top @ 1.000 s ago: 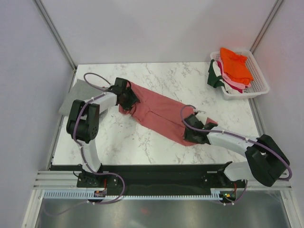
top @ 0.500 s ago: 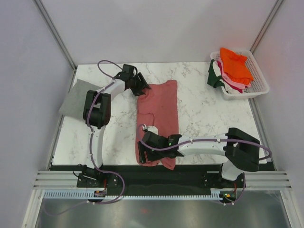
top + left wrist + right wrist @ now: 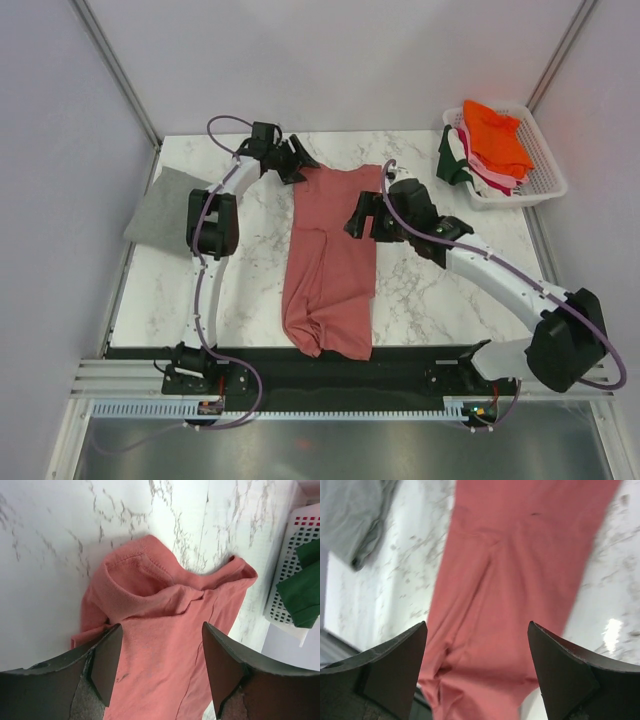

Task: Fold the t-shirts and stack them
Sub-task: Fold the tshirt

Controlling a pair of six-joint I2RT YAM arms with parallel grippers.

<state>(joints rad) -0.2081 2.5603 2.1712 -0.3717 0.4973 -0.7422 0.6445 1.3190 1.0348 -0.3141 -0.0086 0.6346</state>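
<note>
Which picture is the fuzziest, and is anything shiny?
Right wrist view: fuzziest, the shirt and the table look smeared, and a bright glare spot sits on the table at the right. Left wrist view: sharp, the shirt's seams show. Top view: clear, even light, soft shadows.

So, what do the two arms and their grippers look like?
Both the left arm and the right arm have white link shells with black joint housings. A lilac cable loops along each one. The left gripper and the right gripper each carry two dark grey, wedge-shaped fingers with flat inner faces.
</note>
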